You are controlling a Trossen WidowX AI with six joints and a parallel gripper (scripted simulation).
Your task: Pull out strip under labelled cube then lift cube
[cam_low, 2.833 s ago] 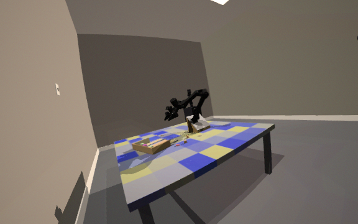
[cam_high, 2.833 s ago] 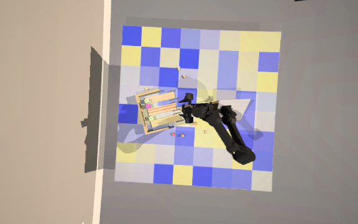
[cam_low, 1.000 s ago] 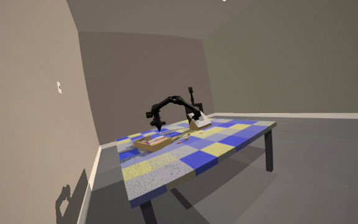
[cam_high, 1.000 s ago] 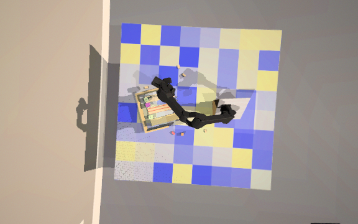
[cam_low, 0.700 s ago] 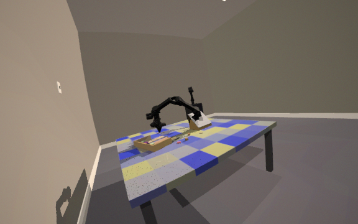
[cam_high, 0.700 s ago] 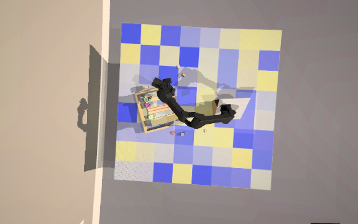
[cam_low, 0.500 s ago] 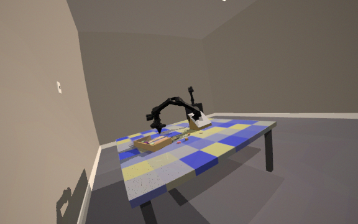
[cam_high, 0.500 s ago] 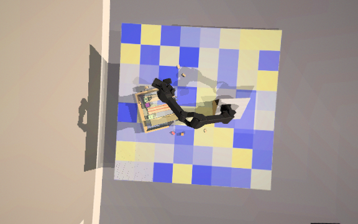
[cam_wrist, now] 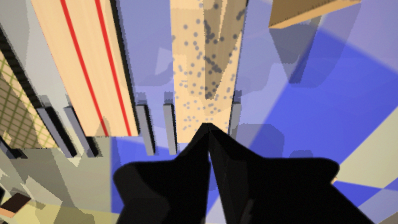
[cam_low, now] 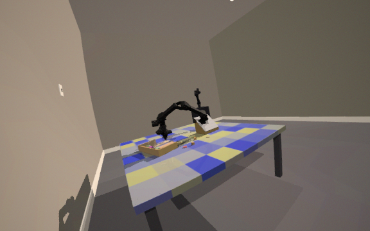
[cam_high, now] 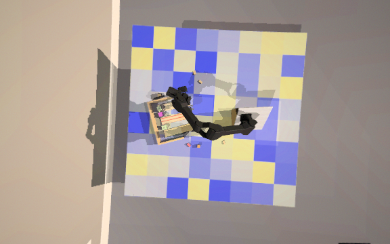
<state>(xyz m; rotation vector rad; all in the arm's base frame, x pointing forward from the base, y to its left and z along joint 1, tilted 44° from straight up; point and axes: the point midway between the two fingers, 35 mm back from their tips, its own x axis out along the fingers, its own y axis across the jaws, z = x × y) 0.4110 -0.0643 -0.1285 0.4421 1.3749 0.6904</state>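
My gripper (cam_low: 165, 138) (cam_wrist: 206, 126) is shut and empty, its tips together over the near end of the speckled strip (cam_wrist: 187, 95). A strip with two red lines (cam_wrist: 90, 65) (cam_high: 172, 118) lies left of it in the wrist view, and a cross-hatched strip (cam_wrist: 19, 95) lies farther left. At the tray's far end in the top view sit a pale green cube (cam_high: 159, 108), a magenta cube (cam_high: 160, 114) and another pale green cube (cam_high: 164, 127). The label is too small to read. No cube shows on the strips in the wrist view. The arm hides part of the strips from above.
The wooden tray (cam_high: 154, 124) (cam_low: 149, 151) has raised walls. Thin grey guides (cam_wrist: 146, 131) stand beside the strip ends. Small loose blocks lie around it, among them a red one (cam_high: 188, 144) and an orange one (cam_high: 198, 146). A white sloped panel (cam_high: 264, 115) (cam_low: 211, 126) stands at the arm's base.
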